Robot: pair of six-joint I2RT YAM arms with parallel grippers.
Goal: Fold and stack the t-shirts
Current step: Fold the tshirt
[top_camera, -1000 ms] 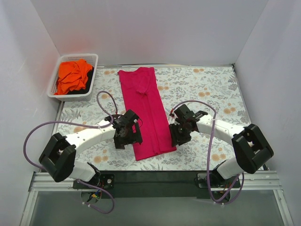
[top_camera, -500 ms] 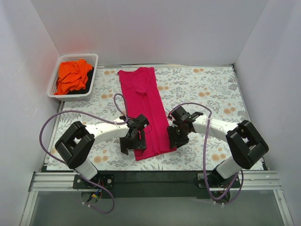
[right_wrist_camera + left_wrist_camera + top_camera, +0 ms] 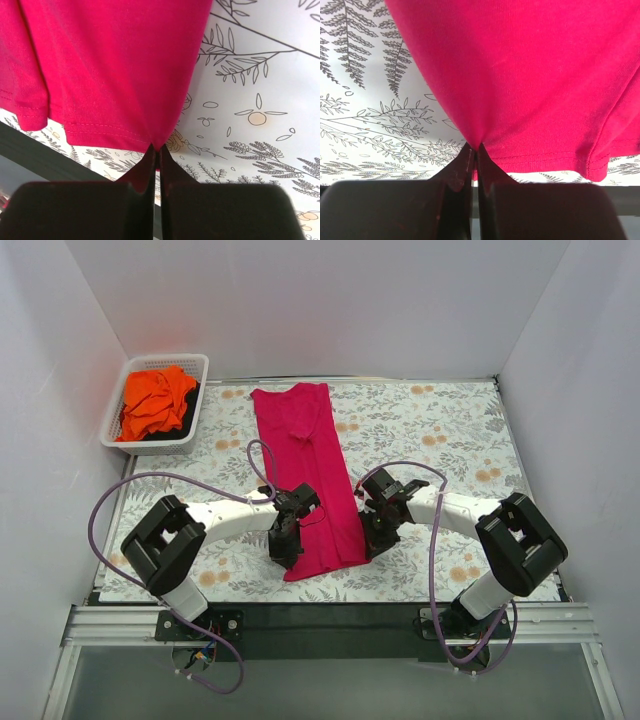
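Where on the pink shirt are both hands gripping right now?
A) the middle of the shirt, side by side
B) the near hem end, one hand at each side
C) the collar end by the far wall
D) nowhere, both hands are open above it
B: the left hand and the right hand are each shut on a pinch of the pink shirt right beside its stitched hem, at the end nearest the arm bases.

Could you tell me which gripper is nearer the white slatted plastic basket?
Left. The left gripper grips the magenta-pink cloth t-shirt on the side toward the white basket; the right gripper grips its opposite side.
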